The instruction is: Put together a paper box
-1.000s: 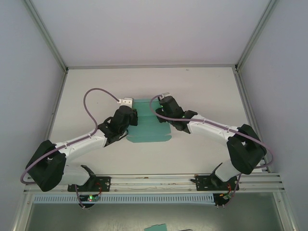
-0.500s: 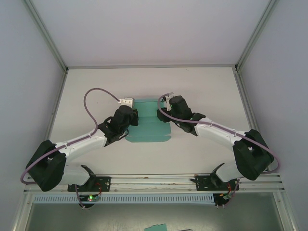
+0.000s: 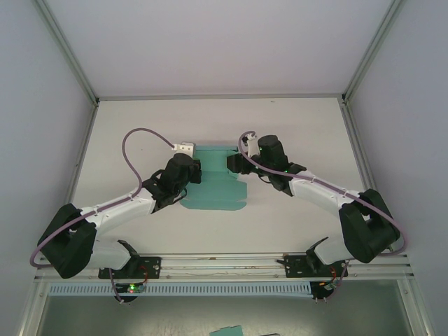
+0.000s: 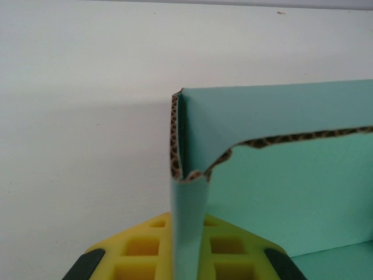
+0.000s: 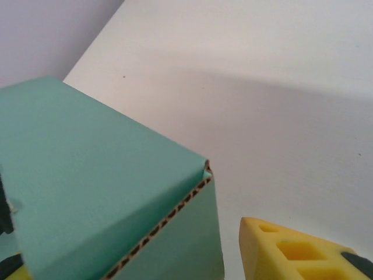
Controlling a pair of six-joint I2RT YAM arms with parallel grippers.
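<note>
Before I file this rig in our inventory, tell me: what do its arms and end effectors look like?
The left arm and right arm match: white links, bulky black joint housings, and a lilac cable looping along each. The left end effector and right end effector have yellow lattice-moulded fingers with black trim.
</note>
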